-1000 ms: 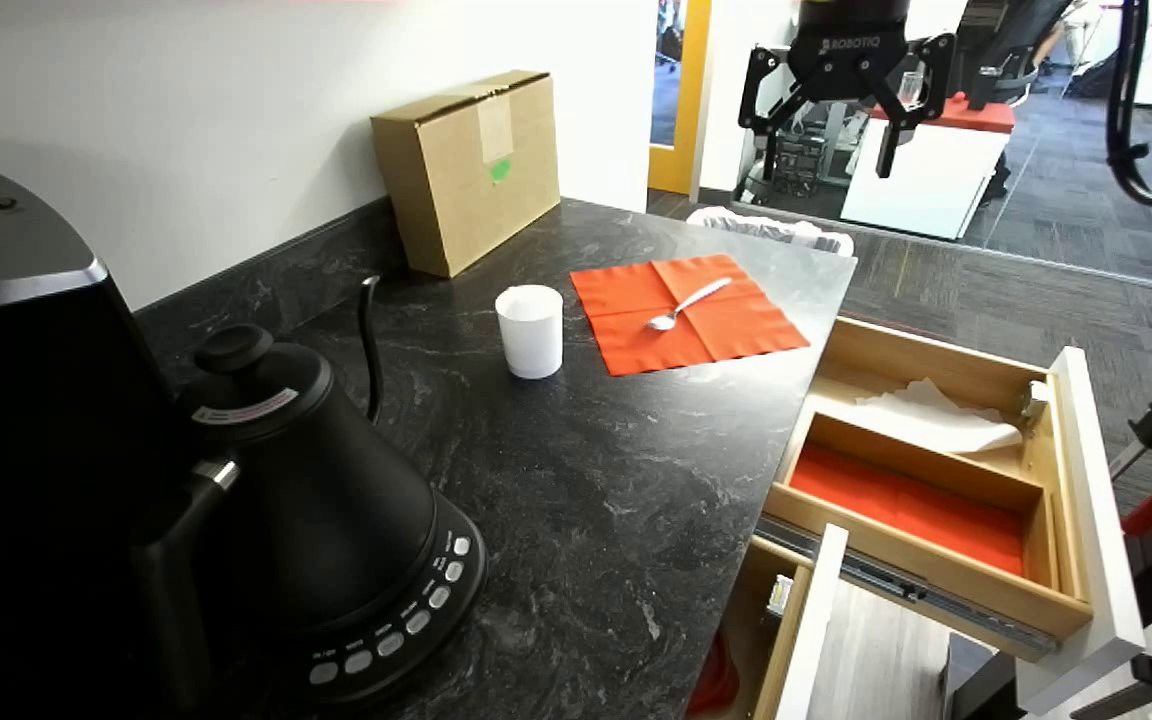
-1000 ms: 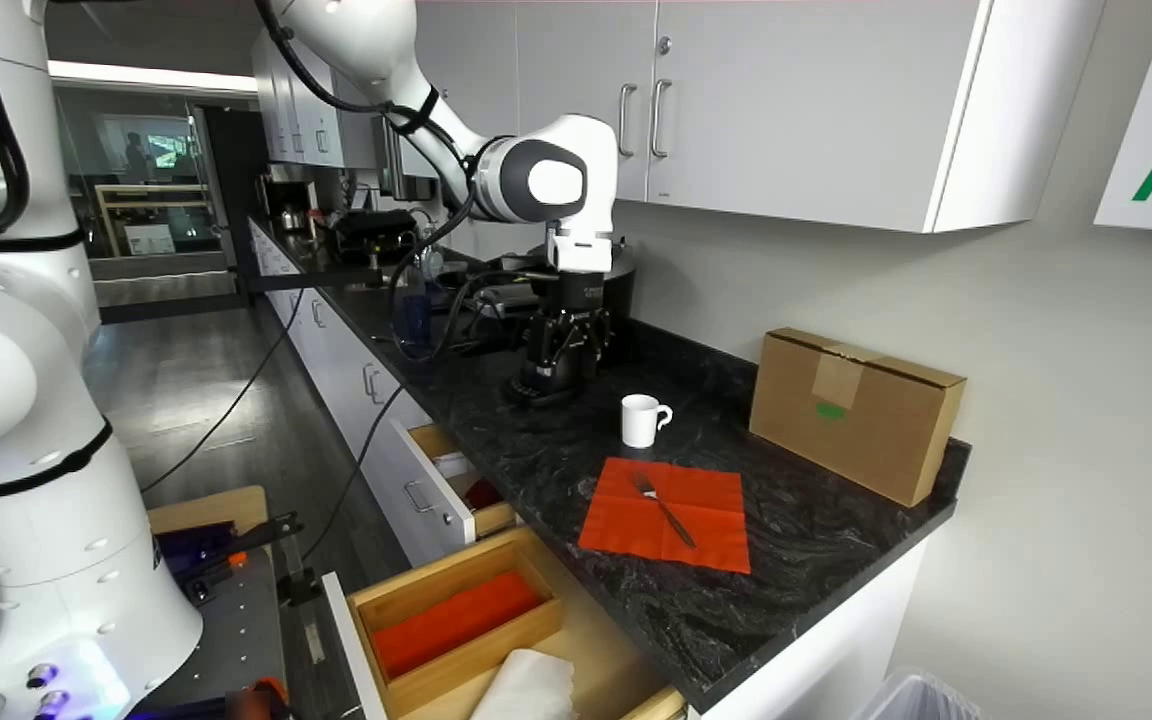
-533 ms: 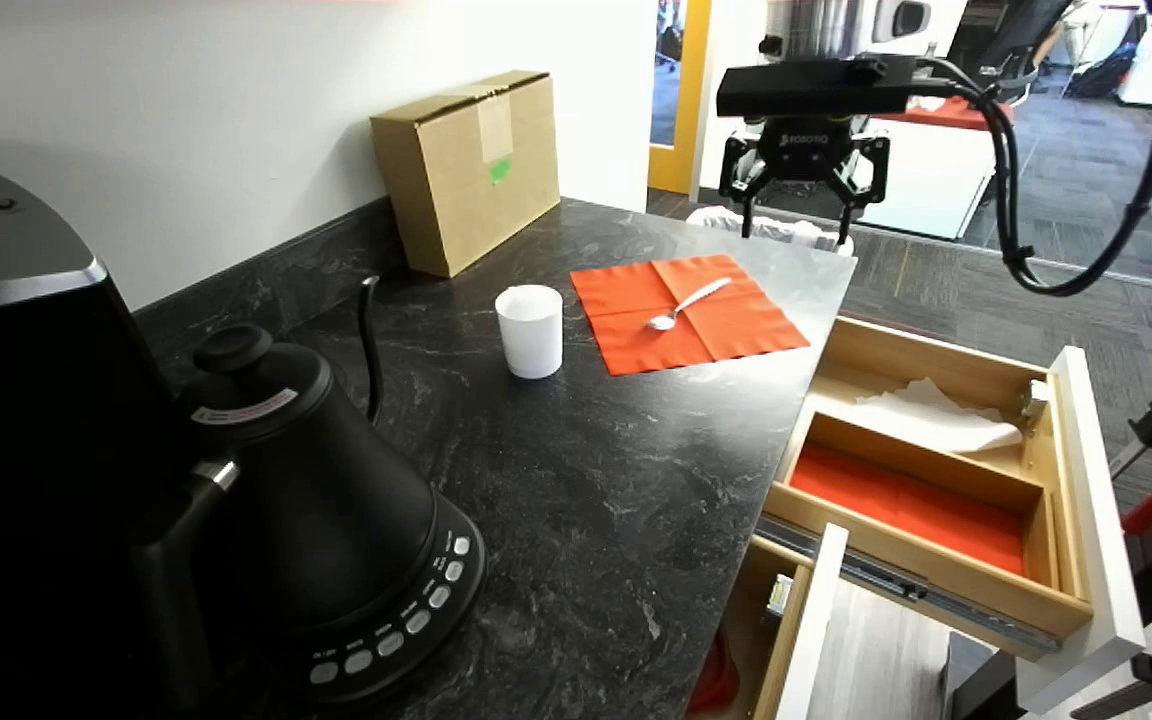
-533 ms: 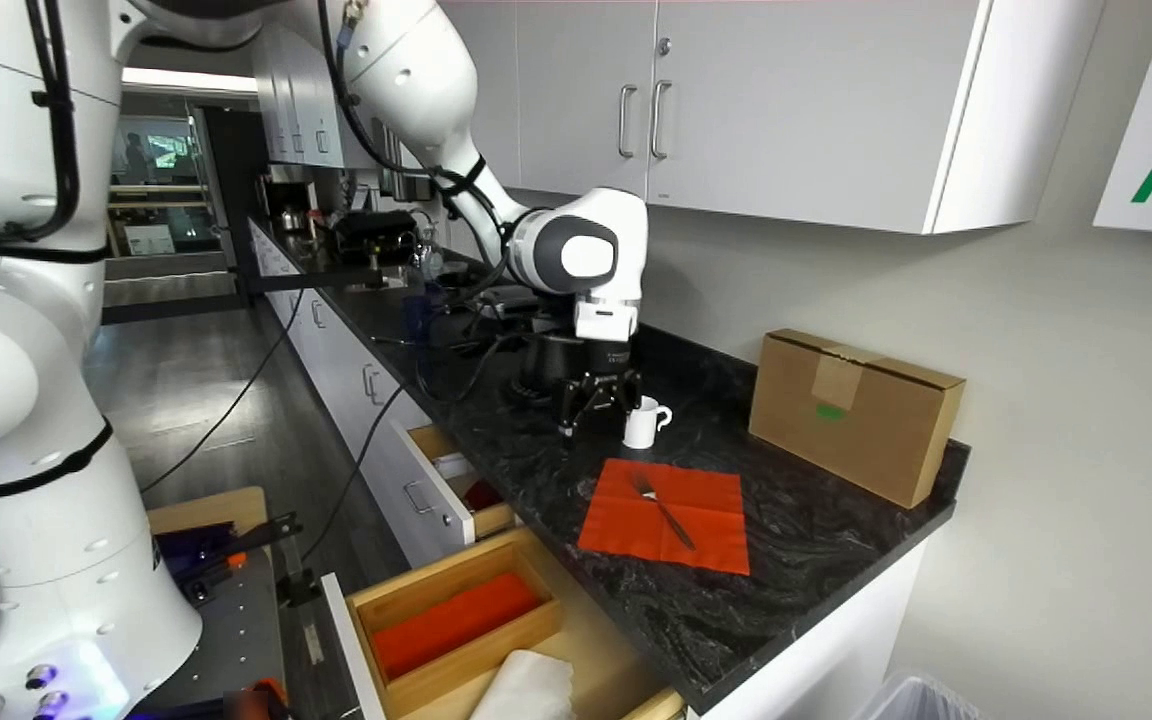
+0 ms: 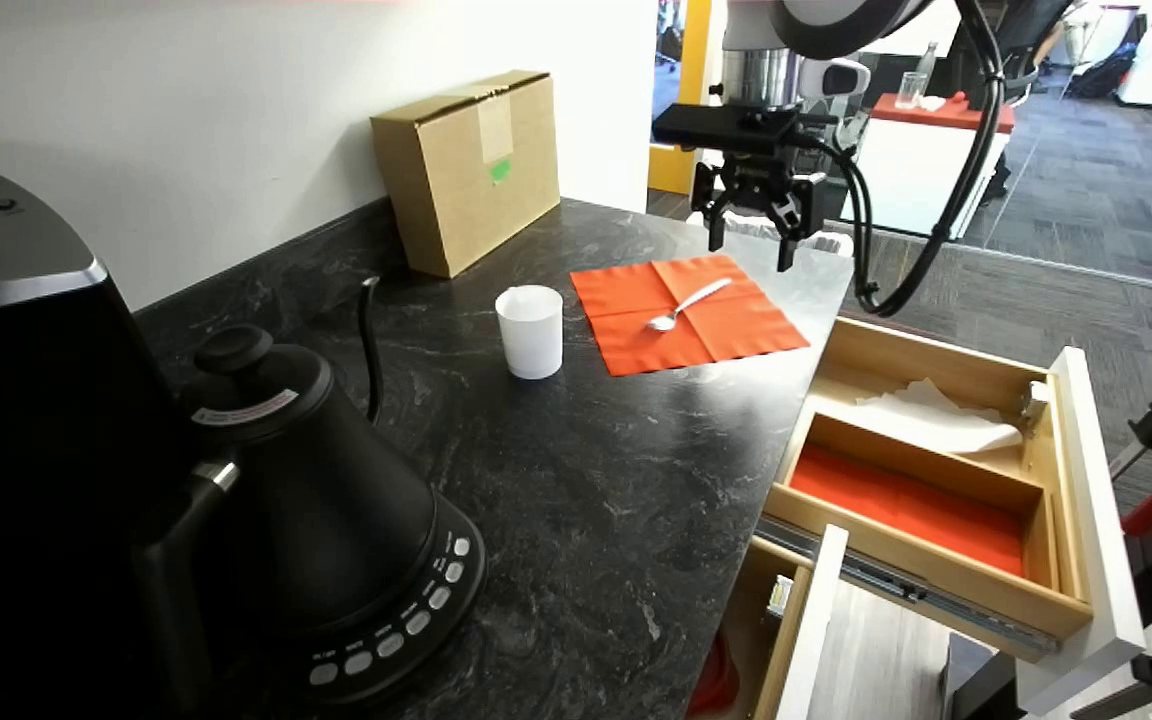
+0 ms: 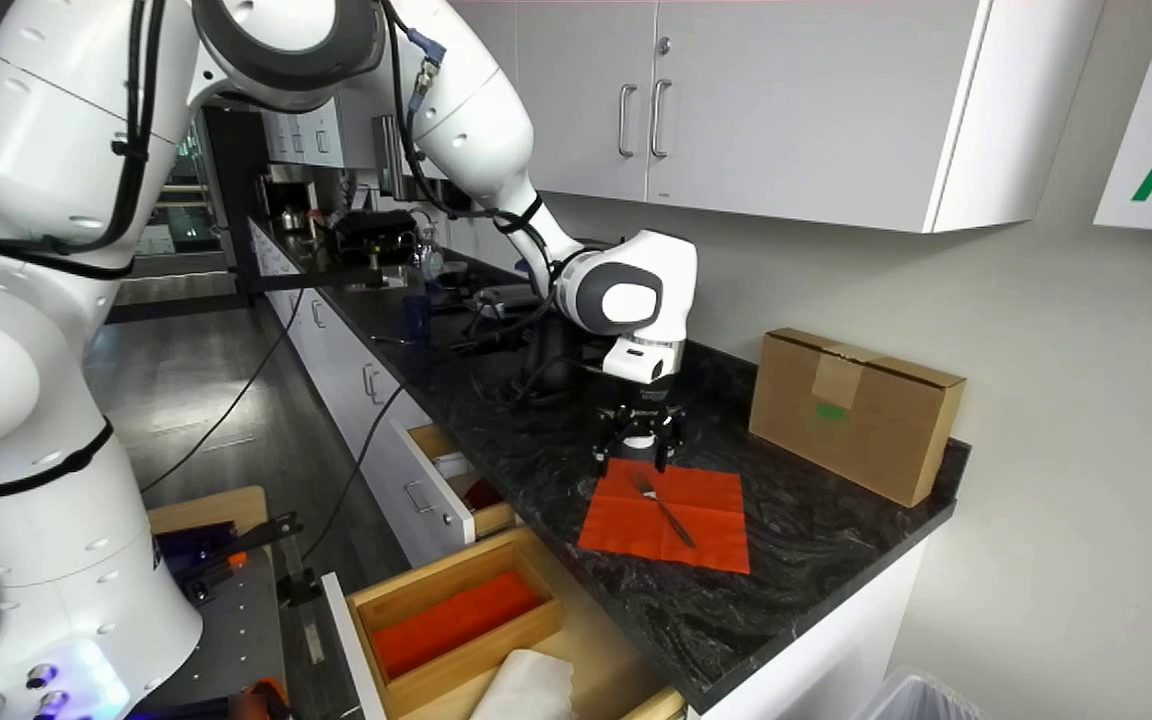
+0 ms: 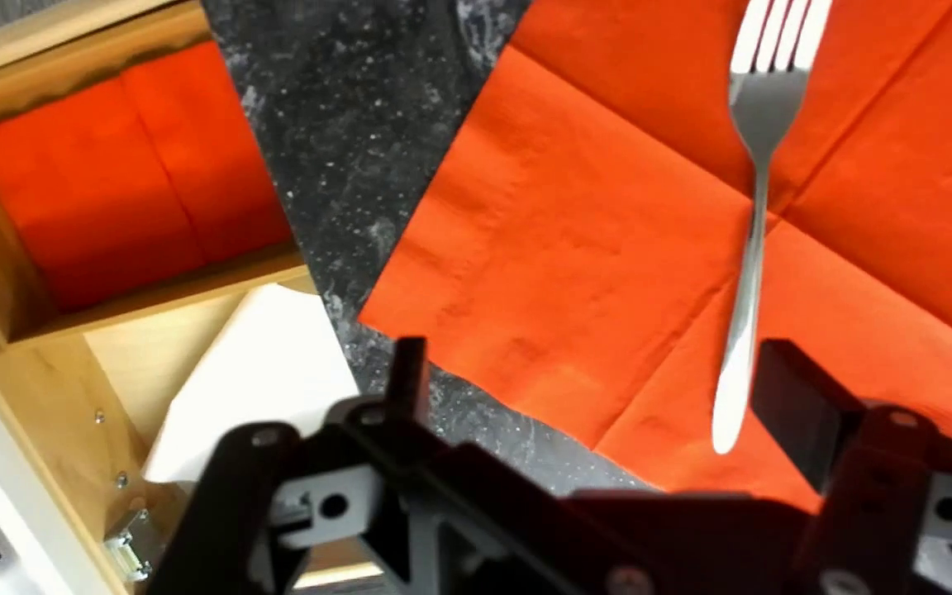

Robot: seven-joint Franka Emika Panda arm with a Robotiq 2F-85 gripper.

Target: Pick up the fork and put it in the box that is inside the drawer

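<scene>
Fork (image 7: 754, 248) on napkin (image 7: 583, 248). Gripper (image 7: 600, 384) spread wide, holding nothing, above counter (image 5: 576, 450). In wrist view, handle off-centre to gripper; best to centre over it, lower straight, pinch without napkin, carry to box (image 5: 936, 472) in drawer (image 5: 1098, 500).

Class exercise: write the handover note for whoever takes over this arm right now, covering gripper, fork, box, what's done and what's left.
Gripper: open, holding nothing, hovering above the counter.
Fork: lying on the orange napkin on that counter.
Box: the red-bottomed wooden one, inside the drawer.
Done: the drawer stands open; the fork is not yet picked up.
Left: lower to the fork, grip and lift it, carry it to the box, release.
</scene>
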